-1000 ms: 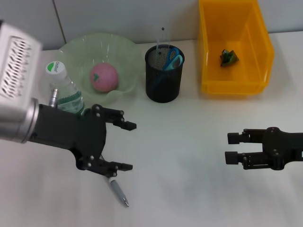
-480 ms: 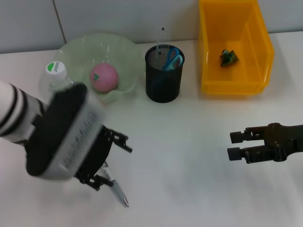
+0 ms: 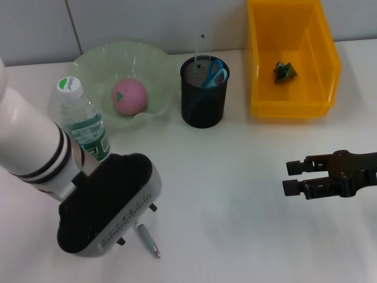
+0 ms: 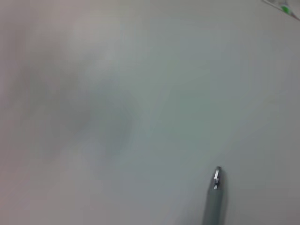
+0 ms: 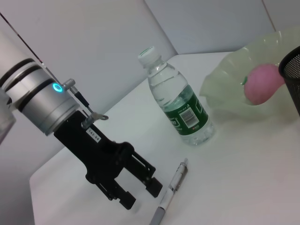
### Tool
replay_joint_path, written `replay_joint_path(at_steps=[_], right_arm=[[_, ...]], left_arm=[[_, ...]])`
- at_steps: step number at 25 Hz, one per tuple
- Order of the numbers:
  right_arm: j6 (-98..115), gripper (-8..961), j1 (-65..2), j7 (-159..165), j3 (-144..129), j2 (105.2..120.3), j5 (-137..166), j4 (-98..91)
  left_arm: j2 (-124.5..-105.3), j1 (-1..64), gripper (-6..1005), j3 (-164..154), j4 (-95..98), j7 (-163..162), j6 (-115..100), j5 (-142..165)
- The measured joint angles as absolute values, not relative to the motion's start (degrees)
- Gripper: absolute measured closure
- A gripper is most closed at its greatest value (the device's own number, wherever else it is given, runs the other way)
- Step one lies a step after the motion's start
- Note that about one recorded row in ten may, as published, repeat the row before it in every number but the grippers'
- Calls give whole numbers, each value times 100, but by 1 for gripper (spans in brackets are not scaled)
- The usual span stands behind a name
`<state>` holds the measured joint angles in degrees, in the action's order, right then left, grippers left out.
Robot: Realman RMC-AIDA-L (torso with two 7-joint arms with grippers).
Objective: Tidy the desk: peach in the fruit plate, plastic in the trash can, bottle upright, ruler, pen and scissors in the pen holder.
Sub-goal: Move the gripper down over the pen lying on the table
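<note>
Fingers of the left gripper [image 5: 136, 194] stand spread, pointing down just beside the pen [image 5: 169, 190], which lies flat on the table [image 3: 235, 194] near its front edge. They should straddle the barrel squarely before closing. Right gripper [image 3: 290, 178], open and empty, waits well apart. Bottle [image 3: 82, 121] stands near; lift straight, then swing to the holder [image 3: 203, 94].

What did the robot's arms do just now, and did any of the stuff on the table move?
The left gripper swung down over the pen, fingers open beside it, not gripping. The right gripper barely shifted, open above the table. The pen, bottle, peach, pen holder and yellow bin stayed put.
</note>
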<state>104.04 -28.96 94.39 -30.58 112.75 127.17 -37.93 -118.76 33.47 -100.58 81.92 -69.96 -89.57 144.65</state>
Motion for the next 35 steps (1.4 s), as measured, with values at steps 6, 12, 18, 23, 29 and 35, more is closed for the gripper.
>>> replay_joint_path(at_steps=[6, 12, 18, 23, 29, 35], right_arm=[[10329, 194, -2882, 9438, -3058, 11277, 12694, -3792], [10320, 194, -2899, 9439, -3058, 11288, 12692, -3795], [10318, 194, -2895, 9439, -3083, 11299, 12697, -3806], [10272, 194, -2894, 9431, -3094, 11310, 12714, -3783], [10233, 194, -2876, 9392, -3094, 11319, 12706, -3779], [10209, 194, -2882, 9386, -3105, 11320, 12703, -3774]], left_arm=[[-11882, 3587, 214, -10389, 7998, -6983, -8981, 14642], [-11905, 3728, 214, -10701, 7854, -6975, -8872, 14782], [-11909, 3887, 215, -10893, 7673, -6977, -8707, 14796], [-11914, 4015, 216, -11099, 7629, -6974, -8602, 14803], [-11917, 4154, 224, -11267, 7548, -6991, -8480, 14863], [-11918, 4221, 233, -11303, 7511, -7010, -8478, 14873]])
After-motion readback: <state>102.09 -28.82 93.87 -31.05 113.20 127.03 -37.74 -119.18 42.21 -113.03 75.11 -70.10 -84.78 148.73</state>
